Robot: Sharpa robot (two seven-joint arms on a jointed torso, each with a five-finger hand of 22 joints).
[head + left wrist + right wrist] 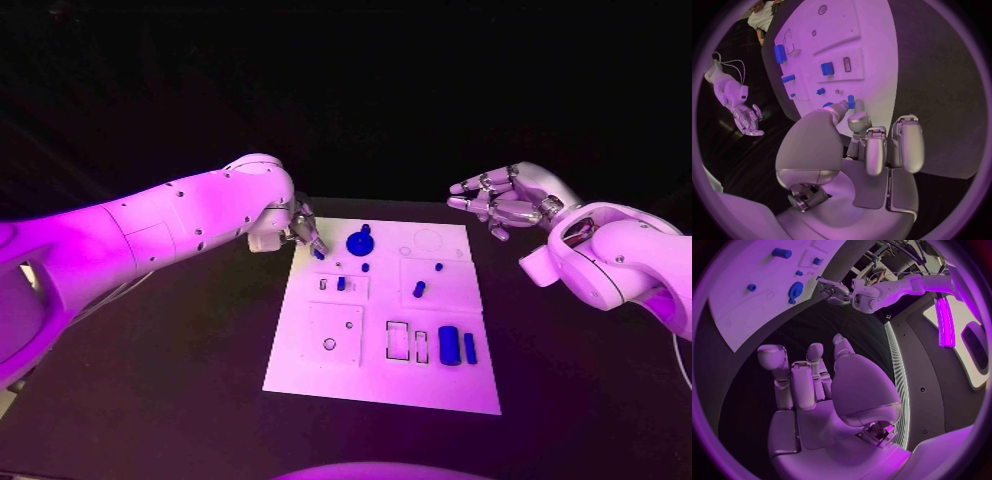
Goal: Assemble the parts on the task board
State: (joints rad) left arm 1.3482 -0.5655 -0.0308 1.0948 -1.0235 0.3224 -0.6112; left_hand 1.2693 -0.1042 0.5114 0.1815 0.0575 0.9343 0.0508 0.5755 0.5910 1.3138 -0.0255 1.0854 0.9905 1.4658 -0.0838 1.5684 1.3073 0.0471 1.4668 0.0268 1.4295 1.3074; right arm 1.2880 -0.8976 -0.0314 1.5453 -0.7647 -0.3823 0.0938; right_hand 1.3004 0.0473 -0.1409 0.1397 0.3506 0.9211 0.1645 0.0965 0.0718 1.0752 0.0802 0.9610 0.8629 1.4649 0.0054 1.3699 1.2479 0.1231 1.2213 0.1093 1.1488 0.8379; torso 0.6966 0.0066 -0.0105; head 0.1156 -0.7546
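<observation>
The white task board (378, 375) lies in the middle of the black table. My left hand (300, 232) hovers at the board's far left corner and pinches a small blue part (317, 252) between thumb and a finger; the left wrist view shows that part (851, 102) at the fingertips, just above the board (873, 50). A round blue part (359, 240) sits close beside it. My right hand (502, 200) hangs raised off the board's far right corner, fingers apart and empty, as the right wrist view of the hand (817, 385) confirms.
More blue parts stand on the board: two small pegs (340, 284) (418, 289) mid-board, and a thick cylinder (449, 345) with a slim bar (470, 347) near the front right. Outlined recesses (397, 340) lie beside them. Black table surrounds the board.
</observation>
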